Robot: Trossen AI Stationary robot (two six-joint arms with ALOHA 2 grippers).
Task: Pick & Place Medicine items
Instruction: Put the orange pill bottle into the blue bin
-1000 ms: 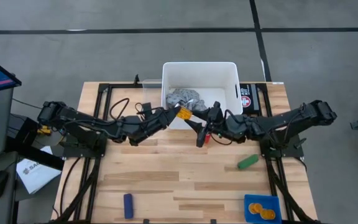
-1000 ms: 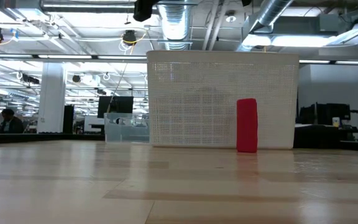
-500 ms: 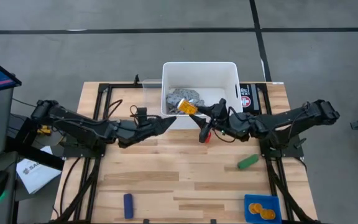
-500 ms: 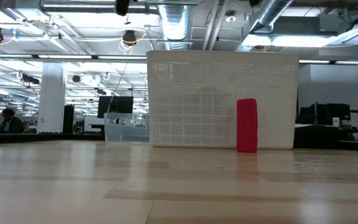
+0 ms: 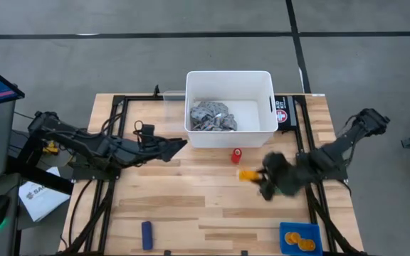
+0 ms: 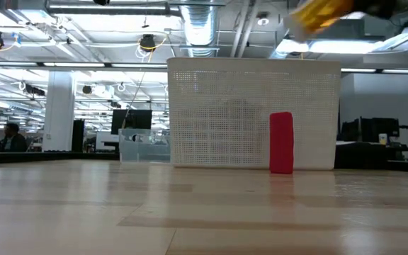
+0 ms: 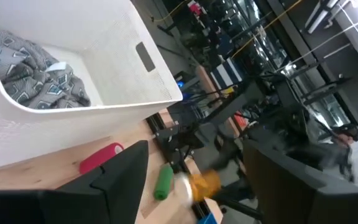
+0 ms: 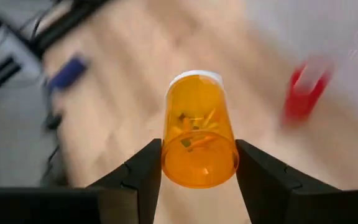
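Note:
One orange pill bottle with a white cap sits in my right gripper, which is shut on it. In the high view this gripper hangs over the table's right half, near of the white bin. The bottle shows high up in the low view and beyond my left fingers as a bottle in the left wrist view. My left gripper is open and empty, left of the bin's near wall. Other orange pill bottles show in the blue tray. My right gripper pinches the bottle's orange body near its base between the two fingers. The bottle lies along the fingers, its white cap pointing away from them. It is lifted clear of the table. The fingers come from the table's right.
A grey rag lies in the bin. A small red item stands just near of the bin's near wall, and a green item lies near it. A blue item and a blue tray sit by the near edge.
My right gripper has carried the bottle from above the bin's near wall toward the table's near right, swinging fast. My left gripper has drawn back from the bottle toward the table's left edge.

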